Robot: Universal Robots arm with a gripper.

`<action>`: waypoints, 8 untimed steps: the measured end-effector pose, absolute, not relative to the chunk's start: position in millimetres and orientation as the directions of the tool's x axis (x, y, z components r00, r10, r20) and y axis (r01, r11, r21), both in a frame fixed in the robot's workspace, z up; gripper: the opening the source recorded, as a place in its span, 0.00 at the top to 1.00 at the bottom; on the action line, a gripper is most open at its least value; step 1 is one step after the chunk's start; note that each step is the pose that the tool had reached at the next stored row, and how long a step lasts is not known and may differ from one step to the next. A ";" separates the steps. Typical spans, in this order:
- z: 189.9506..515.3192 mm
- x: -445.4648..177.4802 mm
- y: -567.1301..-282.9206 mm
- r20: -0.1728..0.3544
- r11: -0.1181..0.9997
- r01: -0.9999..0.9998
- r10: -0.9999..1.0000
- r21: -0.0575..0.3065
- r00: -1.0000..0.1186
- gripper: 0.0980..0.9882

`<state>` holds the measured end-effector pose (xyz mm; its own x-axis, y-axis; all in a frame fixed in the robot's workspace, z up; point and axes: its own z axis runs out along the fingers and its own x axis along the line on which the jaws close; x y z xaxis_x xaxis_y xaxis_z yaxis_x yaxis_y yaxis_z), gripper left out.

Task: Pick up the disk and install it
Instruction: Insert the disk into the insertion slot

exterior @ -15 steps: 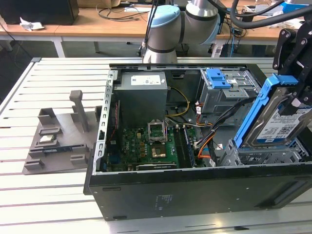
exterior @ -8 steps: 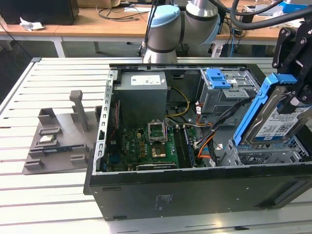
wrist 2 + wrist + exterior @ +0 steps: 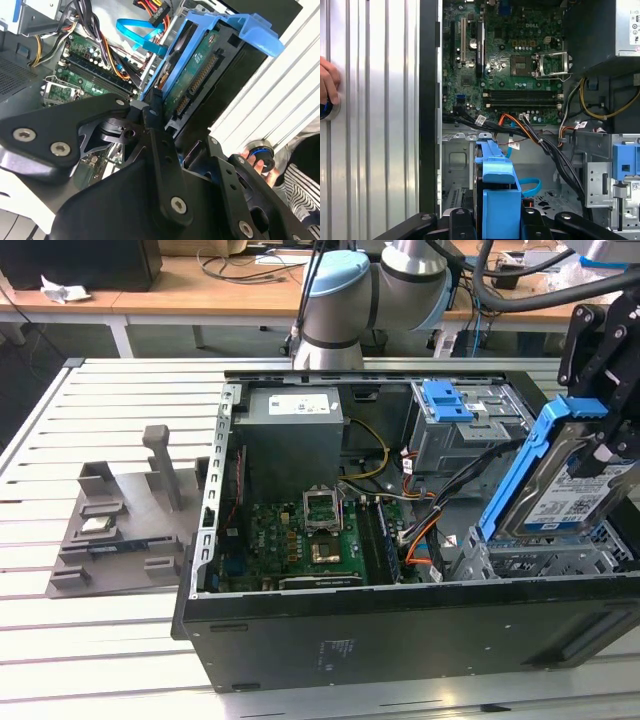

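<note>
1. My gripper [image 3: 606, 445] is clamped on the disk [image 3: 565, 490], holding it by its upper end at the exterior view's right, above the front corner of the open computer case [image 3: 400, 640].
2. The disk stands tilted on edge in my grasp, label side facing the exterior camera, with its blue carrier frame [image 3: 520, 465] wrapped around its edges.
3. Its lower end reaches down to the grey metal drive bay [image 3: 540, 565] in that corner of the case (I cannot tell whether it touches the bay).
4. In the second wrist view my black fingers [image 3: 160, 145] pinch the disk [image 3: 197, 75] from both sides, and its green circuit-board side with the connectors faces that camera.
5. In the first wrist view the blue frame [image 3: 497, 200] sits between my fingers, above the bay floor.
6. Deeper in the case lie the motherboard [image 3: 310, 535], the grey power supply [image 3: 295, 435] and a cage with a blue latch [image 3: 450, 405].
7. A person's hand [image 3: 327, 82] rests on the slatted table [image 3: 370, 125] just beside the case.
</note>
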<state>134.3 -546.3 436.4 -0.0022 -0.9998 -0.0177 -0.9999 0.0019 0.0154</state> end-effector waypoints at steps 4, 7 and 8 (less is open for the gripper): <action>428.8 134.5 -546.1 -0.017 0.002 -1.000 -1.000 0.015 -0.002 0.70; 424.5 134.5 -546.2 -0.016 0.002 -1.000 -1.000 0.016 -0.002 0.70; 420.3 134.4 -546.2 -0.015 0.002 -1.000 -1.000 0.016 -0.002 0.70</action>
